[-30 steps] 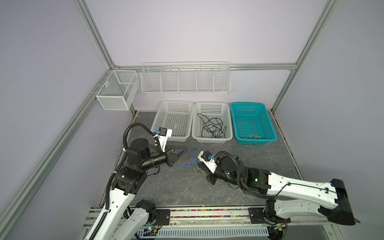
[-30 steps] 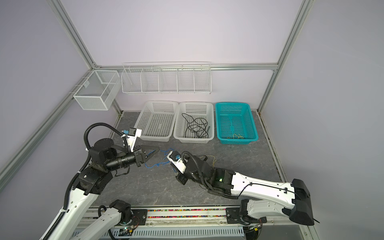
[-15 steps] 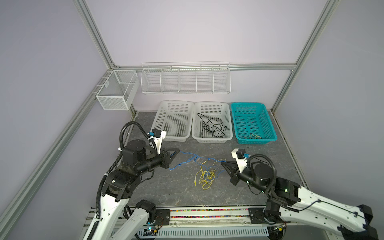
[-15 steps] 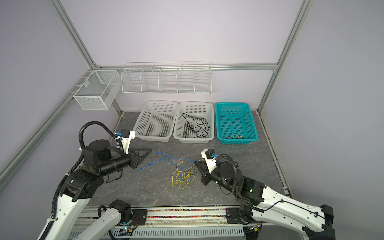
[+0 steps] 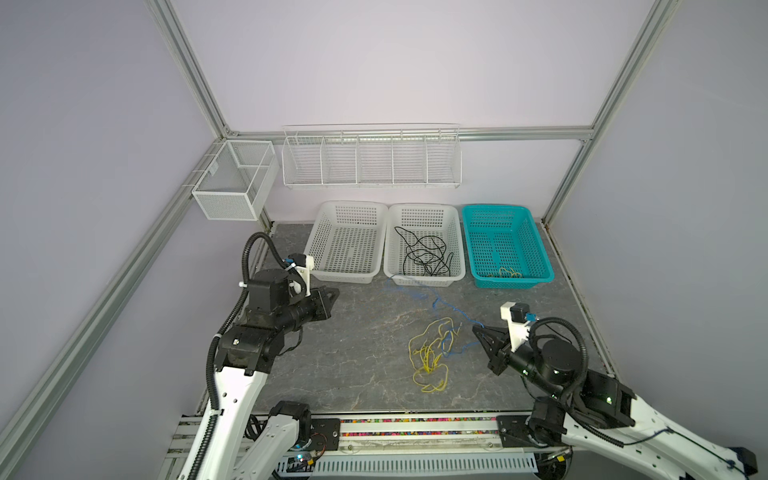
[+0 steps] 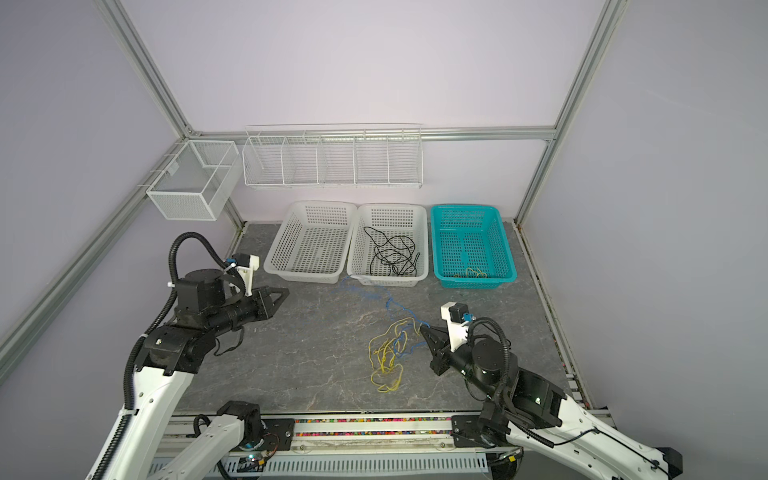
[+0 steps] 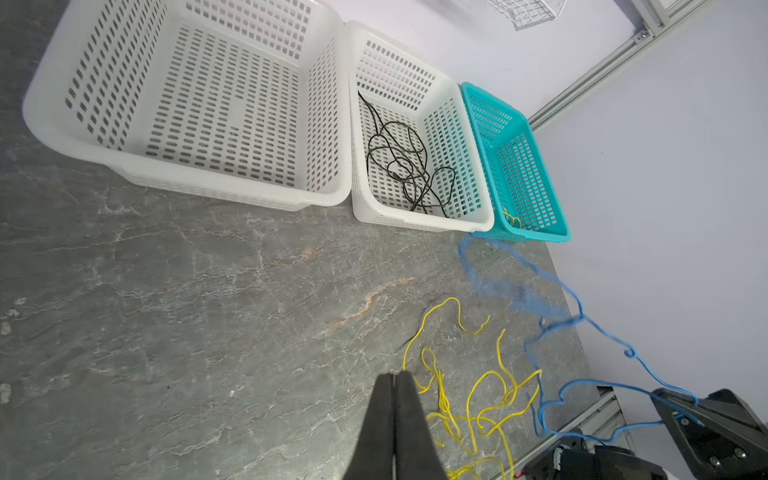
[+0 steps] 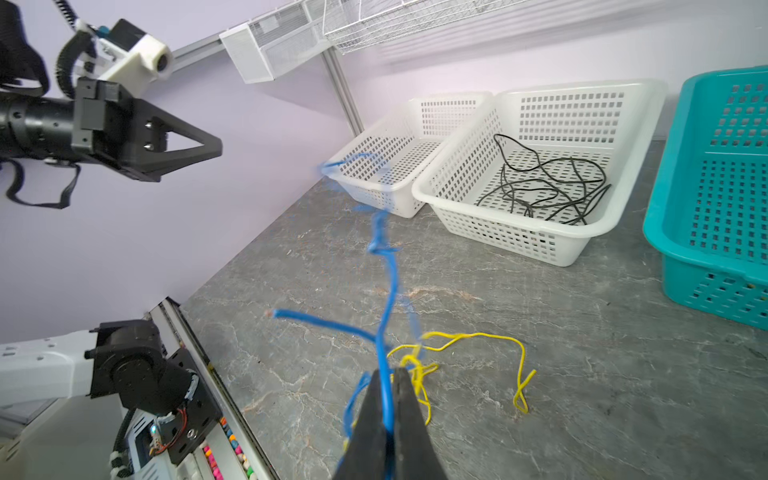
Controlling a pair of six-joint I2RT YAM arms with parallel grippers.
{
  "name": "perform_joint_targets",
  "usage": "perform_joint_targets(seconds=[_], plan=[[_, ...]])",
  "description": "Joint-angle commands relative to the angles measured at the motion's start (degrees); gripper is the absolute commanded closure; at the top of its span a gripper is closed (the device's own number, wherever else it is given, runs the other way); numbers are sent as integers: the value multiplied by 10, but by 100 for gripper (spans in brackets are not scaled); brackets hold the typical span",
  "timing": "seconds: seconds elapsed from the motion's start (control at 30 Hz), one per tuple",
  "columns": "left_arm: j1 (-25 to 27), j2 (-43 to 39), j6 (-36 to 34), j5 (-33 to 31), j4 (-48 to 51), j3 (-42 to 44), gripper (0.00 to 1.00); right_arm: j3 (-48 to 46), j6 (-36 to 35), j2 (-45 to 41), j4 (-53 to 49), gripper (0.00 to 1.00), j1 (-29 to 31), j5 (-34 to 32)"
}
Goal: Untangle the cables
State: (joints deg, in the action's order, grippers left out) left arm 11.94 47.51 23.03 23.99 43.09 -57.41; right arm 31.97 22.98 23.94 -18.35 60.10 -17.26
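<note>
Pinching the blue cable (image 8: 392,282) in your right gripper (image 8: 388,374), lift it slowly clear of the yellow cable (image 8: 473,334) lying on the table (image 5: 353,353) just beside, where the two seem to cross, and bring your shut, empty left gripper (image 7: 395,376) to pin the yellow.

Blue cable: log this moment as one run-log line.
right gripper shut on blue cable | left gripper shut, empty | yellow cable on table, crossing blue | black cable in middle basket

Overhead pair, wrist close-ups, shared cables (image 5: 428,365)
</note>
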Motion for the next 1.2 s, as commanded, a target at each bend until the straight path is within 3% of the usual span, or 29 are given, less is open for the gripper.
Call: perform_joint_targets(seconds=[0.0,0.23,0.3,0.5,0.8,0.97,1.17], plan=[[-3,13,25,37,-42,19,100,15,-34,55,33,94,-1,69],[-2,17,27,148,-88,51,100,34,-47,107,95,94,-1,139],[5,0,57,181,-122,79,89,36,-38,103,111,94,-4,166],[48,-102,155,205,-228,160,58,42,-5,97,156,94,-33,258],[149,-226,274,168,-376,303,44,16,161,122,322,94,-170,486],[215,-227,309,118,-480,364,40,18,238,170,426,94,-199,578],[277,-167,292,85,-586,377,35,20,283,208,507,94,-201,639]])
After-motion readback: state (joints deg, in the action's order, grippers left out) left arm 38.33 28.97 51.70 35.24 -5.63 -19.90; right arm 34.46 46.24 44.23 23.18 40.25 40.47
